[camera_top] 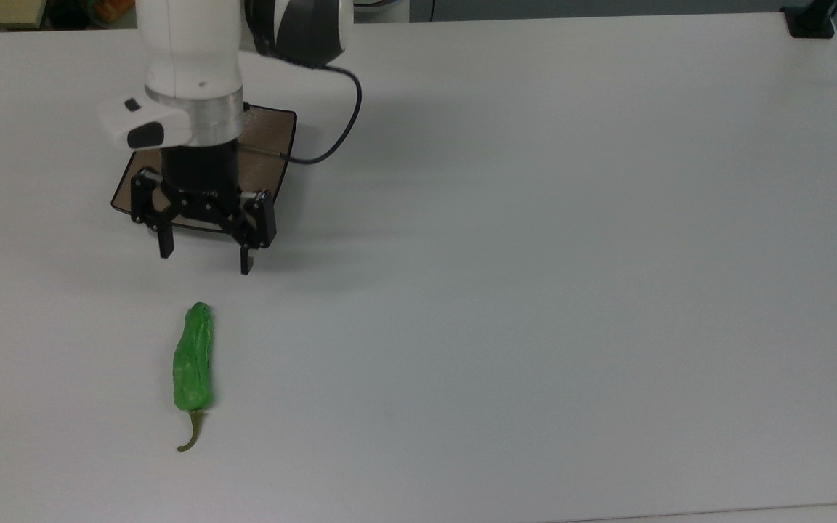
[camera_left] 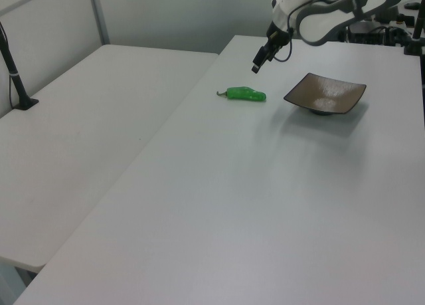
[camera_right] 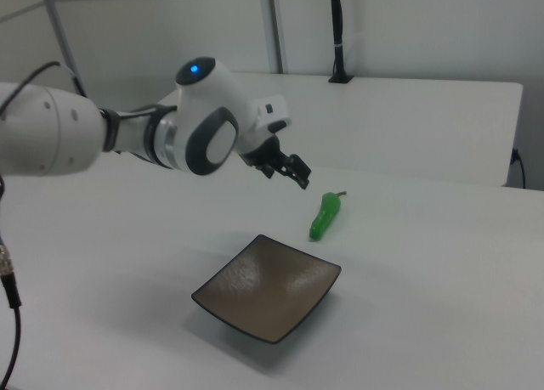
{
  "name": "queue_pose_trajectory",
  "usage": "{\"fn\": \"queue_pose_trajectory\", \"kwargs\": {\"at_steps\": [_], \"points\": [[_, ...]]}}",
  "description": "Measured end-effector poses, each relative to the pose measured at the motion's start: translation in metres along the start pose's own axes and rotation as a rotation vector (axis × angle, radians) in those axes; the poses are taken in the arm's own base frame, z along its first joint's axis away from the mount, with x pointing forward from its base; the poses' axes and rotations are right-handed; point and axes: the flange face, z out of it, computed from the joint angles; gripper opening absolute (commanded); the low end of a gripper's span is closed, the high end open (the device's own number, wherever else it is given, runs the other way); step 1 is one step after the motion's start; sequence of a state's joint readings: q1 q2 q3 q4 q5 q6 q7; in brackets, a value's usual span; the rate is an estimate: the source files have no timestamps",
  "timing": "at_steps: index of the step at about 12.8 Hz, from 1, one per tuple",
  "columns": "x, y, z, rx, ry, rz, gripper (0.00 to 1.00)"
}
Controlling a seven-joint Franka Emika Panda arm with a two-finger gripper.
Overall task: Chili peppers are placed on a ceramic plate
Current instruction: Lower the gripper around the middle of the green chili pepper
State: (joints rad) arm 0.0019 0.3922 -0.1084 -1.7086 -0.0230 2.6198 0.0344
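Your chili pepper (camera_top: 193, 358) lies flat on the white table (camera_top: 535, 254), in the top view's lower left, well apart from the ceramic plate (camera_top: 273, 145) above it. It looks light, a little soft and waxy, so you probably want to pinch it across the thick middle of the body, not the thin curved stem (camera_top: 190, 434), and squeeze gently. It is bright green and wrinkled, about as long as the plate's side. The gripper (camera_top: 205, 260) hangs between plate and pepper, fingers spread wide and holding nothing, above the table.
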Motion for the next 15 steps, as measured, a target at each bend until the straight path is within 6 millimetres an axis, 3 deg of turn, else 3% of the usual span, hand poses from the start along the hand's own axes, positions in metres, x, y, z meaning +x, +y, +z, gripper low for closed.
{"fn": "queue_pose_trajectory", "kwargs": {"at_steps": [5,14,15], "points": [[0.004,0.013,0.058,-0.02,0.054,0.009,1.0],[0.002,0.014,0.131,-0.03,0.116,-0.002,1.0],[0.001,0.015,0.138,-0.031,0.113,0.0,0.51]]}}
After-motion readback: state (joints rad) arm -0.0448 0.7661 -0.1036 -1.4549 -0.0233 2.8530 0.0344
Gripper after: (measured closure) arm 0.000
